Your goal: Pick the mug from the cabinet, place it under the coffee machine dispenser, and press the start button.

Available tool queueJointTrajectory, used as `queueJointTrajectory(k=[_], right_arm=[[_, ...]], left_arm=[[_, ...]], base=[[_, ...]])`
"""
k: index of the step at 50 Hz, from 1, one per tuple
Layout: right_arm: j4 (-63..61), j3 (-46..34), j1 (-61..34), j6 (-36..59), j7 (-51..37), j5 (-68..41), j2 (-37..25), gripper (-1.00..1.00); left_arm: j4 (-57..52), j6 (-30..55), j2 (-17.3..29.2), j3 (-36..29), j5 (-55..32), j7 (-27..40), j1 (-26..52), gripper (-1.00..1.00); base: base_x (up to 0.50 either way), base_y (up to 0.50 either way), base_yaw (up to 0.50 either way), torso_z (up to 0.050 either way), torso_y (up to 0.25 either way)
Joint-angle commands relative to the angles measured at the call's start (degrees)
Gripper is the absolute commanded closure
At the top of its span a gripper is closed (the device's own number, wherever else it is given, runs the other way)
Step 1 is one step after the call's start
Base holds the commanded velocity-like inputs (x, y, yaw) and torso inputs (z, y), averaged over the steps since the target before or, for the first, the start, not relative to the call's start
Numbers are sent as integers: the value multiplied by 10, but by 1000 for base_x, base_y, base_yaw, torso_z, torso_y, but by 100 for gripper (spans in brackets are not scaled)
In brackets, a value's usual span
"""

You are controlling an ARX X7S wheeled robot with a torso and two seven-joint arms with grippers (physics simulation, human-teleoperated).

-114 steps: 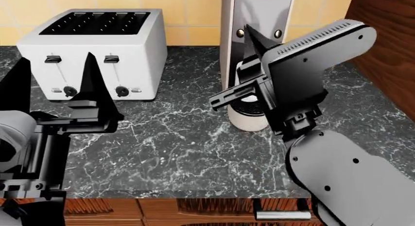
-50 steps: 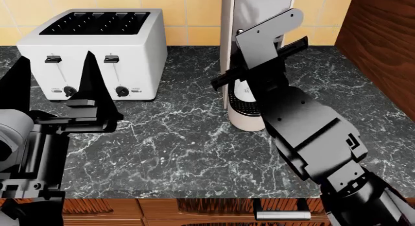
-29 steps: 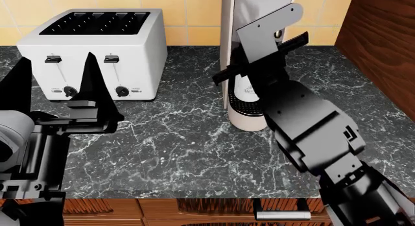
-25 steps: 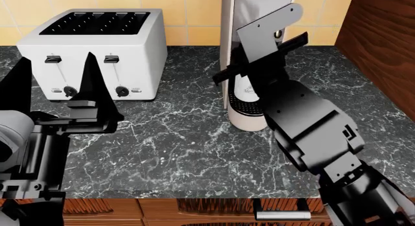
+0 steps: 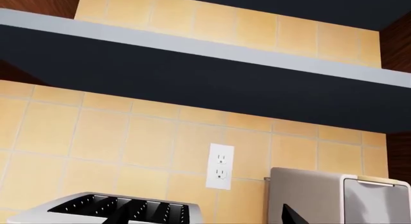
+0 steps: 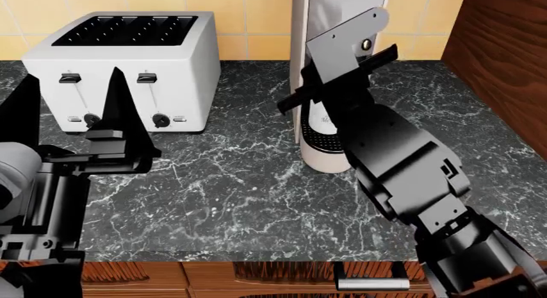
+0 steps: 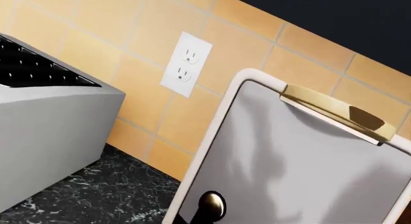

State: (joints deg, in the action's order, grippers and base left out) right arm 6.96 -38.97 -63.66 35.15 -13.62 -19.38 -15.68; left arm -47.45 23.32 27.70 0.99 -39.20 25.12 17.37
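Toaster (image 6: 128,67) sits left of the coffee machine dispenser (image 6: 337,29); left gripper (image 6: 73,128) hangs in front of it, fingers spread, holding nothing. Mug (image 6: 325,122) is already in the machine's recess, on the drip tray. Right gripper (image 6: 346,67) is up at the machine's face; can't tell its jaw state. Judging by that, it's the button step: next needs a fingertip nudged onto the round brass button (image 7: 212,204).

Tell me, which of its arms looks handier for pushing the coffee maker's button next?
The right one. Its right gripper is already up against the coffee machine dispenser front, by the round buttons, above the mug. The left gripper sits far off, before the toaster.
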Motion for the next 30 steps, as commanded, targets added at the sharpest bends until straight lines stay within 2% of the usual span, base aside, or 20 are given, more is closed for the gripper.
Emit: queueJointTrajectory(k=[1,30], right_arm=[[17,-1,-5,-6,-7,9,0,100],[61,8,-13,-21,-3,4,4,100]], left_arm=[[2,-3,1,-2,0,0,-2,-100],[3,-5,6,-2,-6,4,0,-100]], base=[[0,0,0,0,0],[0,0,0,0,0]])
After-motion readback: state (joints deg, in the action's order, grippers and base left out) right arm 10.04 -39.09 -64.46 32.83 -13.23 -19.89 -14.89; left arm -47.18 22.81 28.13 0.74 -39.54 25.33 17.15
